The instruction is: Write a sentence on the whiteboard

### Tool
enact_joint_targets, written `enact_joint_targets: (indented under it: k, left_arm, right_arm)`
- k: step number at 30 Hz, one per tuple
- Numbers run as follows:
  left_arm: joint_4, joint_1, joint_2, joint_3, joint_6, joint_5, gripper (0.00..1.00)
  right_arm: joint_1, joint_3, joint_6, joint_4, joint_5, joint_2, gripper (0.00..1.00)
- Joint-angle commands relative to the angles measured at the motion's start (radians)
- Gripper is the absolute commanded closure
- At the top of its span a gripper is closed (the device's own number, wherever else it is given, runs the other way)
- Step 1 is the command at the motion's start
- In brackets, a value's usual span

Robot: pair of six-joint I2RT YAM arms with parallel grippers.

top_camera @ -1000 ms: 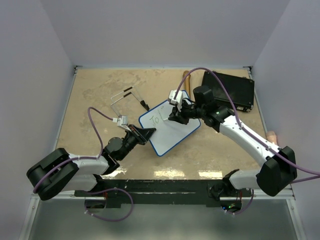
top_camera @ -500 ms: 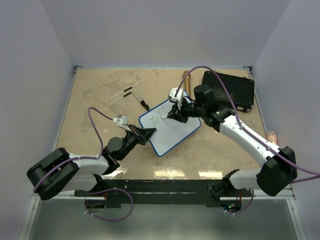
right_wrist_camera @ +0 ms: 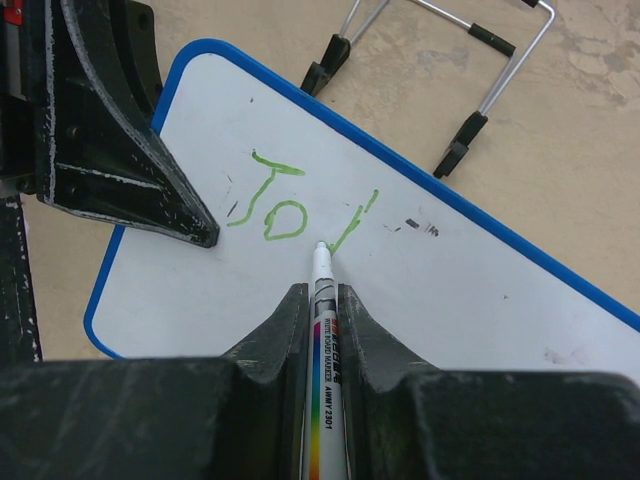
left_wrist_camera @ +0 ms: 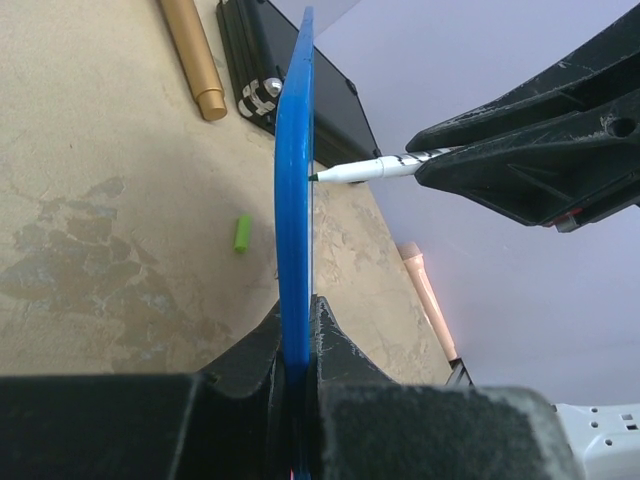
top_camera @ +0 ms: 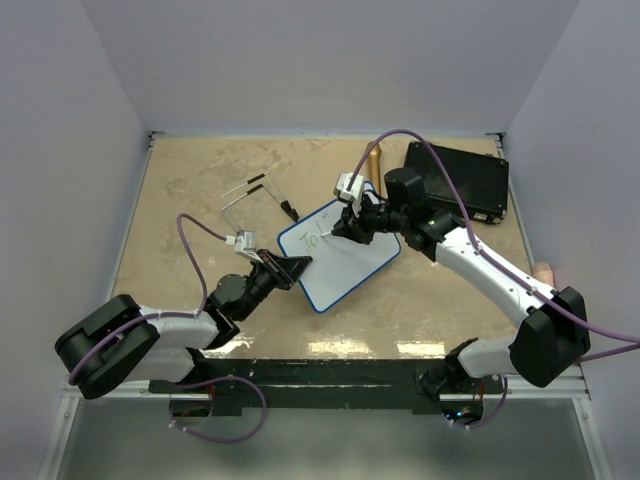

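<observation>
The whiteboard (top_camera: pixel 345 262) is held up above the middle of the table (top_camera: pixel 190 170), turned at an angle, with a green "Jo" and the start of another stroke on its far-left part. It looks thin, stiff and light, with a slick face, so it would likely slide or swivel under the push of a pen unless it is pinned. The blue rim is the sensible place to take hold of it, since fingers on the face could smear fresh ink.

The left gripper (top_camera: pixel 298 268) does just that: its jaws are closed on the near-left edge, clamping the rim. The right gripper (right_wrist_camera: pixel 320 292) is closed tight on a slim marker (right_wrist_camera: pixel 322 340), gripped close to the nib. The nib touches the board at the foot of the newest stroke.

A wire stand (top_camera: pixel 250 195) rests just beyond the board, and a black case (top_camera: pixel 460 180) and a gold tube (top_camera: pixel 372 165) sit to the far right.
</observation>
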Motion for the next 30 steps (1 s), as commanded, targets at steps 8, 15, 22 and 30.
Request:
enact_joint_targets:
  k: [8,15,22,30]
  left_arm:
    - [0.676,0.000,-0.010,0.030,-0.028,-0.001,1.00]
    - [0.671,0.001,-0.021,0.027,-0.025,-0.002,1.00]
    - [0.667,0.006,-0.030,0.025,-0.023,-0.003,1.00]
    - [0.665,0.006,-0.035,0.022,-0.023,-0.001,1.00]
  right_arm:
    - [0.006,0.029,-0.010,0.012,-0.072,-0.001,1.00]
    - [0.006,0.013,-0.052,-0.029,-0.068,-0.005,1.00]
    - [0.006,0.004,-0.064,-0.052,-0.068,-0.001,1.00]
    - [0.006,0.003,-0.088,-0.080,-0.054,0.009,1.00]
